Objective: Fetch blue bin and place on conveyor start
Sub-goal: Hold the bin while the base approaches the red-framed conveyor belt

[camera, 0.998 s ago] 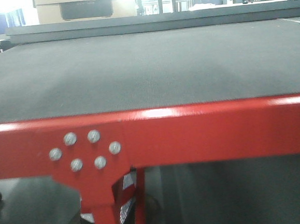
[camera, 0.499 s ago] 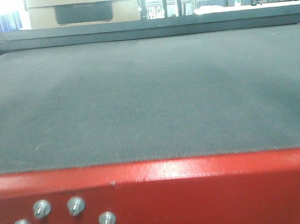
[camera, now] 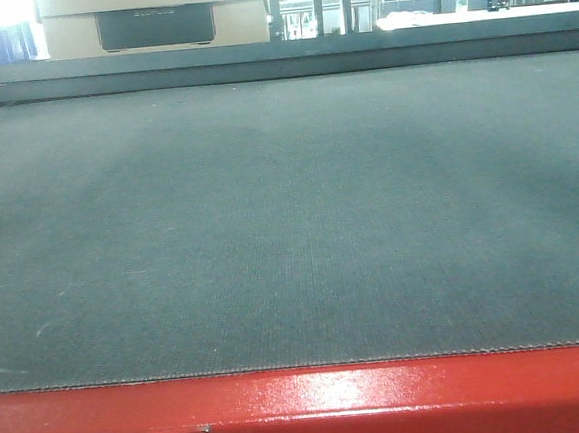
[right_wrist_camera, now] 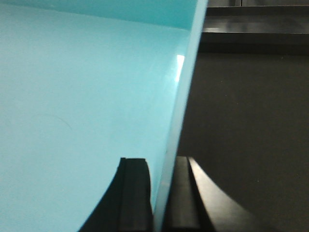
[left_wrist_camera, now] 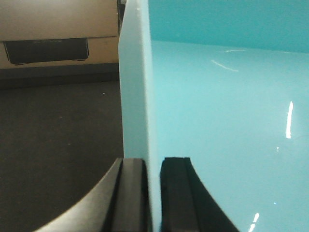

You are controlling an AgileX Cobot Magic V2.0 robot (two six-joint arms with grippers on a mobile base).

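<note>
I note left pincer (left_wrist_camera: 153, 163) and right pincer (right_wrist_camera: 159, 162) each clenched on a blue bin (left_wrist_camera: 217, 121) wall; I would lower both evenly onto the conveyor start (camera: 290, 226).

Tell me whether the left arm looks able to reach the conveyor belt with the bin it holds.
Probably yes. The left gripper is shut on a side wall of the blue bin, and the black belt lies beneath with nothing showing on it. How high the bin hangs cannot be told.
</note>
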